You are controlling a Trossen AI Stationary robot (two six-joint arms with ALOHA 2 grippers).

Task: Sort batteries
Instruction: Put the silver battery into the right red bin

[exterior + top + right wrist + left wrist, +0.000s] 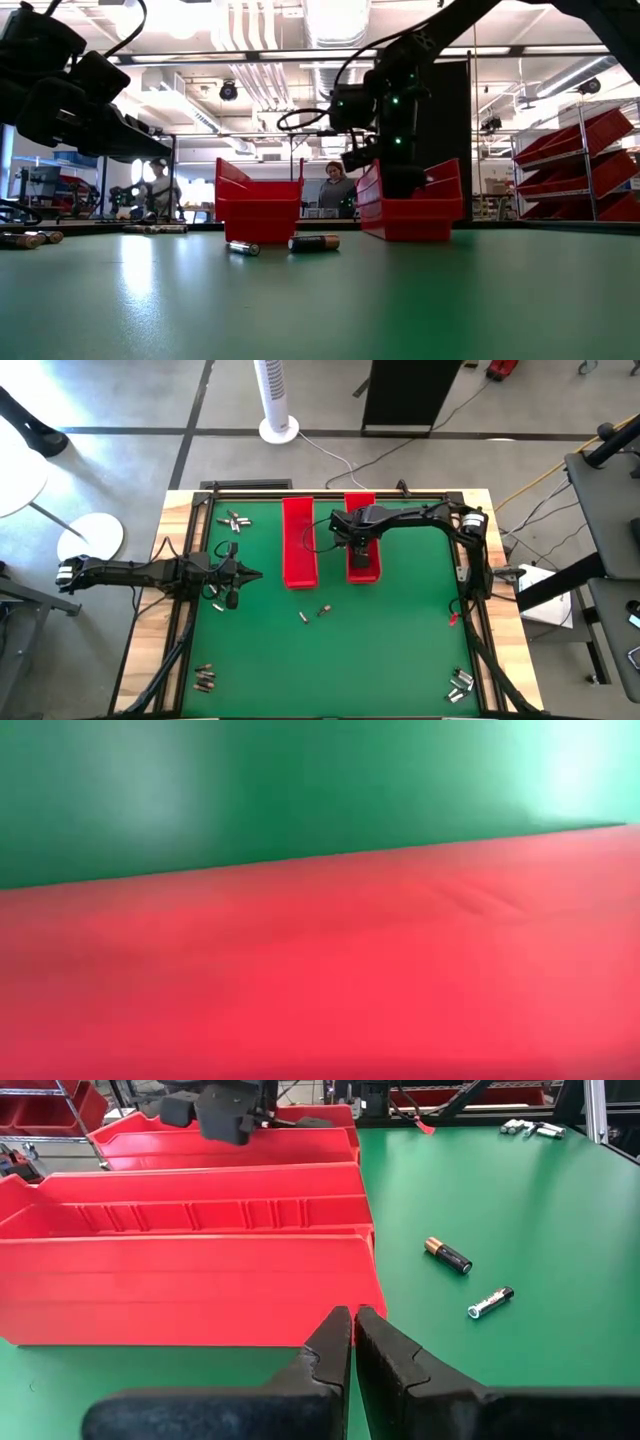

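The right end effector [362,552] hangs low inside the right red tray [363,570]; whether it is clenched, released or carrying a cell I cannot tell, since its own camera shows only red plastic and green mat. The left end effector [354,1342] is clenched on nothing, its tips pressed together, hovering left of the left red tray [299,545].

The bench [400,650] wears a smooth green mat. On it stand the two long trays, rigid glossy plastic with sloped walls.

The batteries lie scattered around the left red tray: two loose ones [313,613] in front of it, a cluster [235,520] to its left near the back edge, another cluster [204,679] at the front-left corner, and a third [460,684] far off at the front-right corner.

These look like small, stiff, light metal cylinders, slick and apt to roll; I would pinch each across its middle, jaws square to its length.
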